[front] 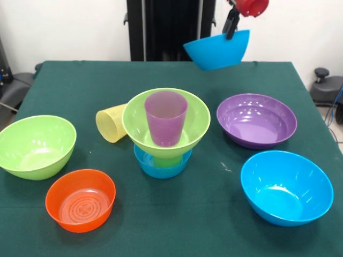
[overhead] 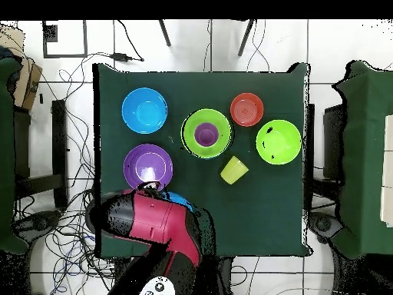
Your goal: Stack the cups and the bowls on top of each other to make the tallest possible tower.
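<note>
At the upper right of the front view, the tool (front: 231,28) grips a blue bowl (front: 217,51) by its rim, tilted, above the counter (front: 214,214); the purple cup (front: 165,118) stands mid-frame.

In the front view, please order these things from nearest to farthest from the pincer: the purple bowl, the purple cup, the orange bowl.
Measured from the pincer, which holds a blue bowl in the air at the top:
1. The purple bowl, just below it, on the right side.
2. The purple cup, in the middle, inside the green bowl.
3. The orange bowl, at the lower left.
</note>
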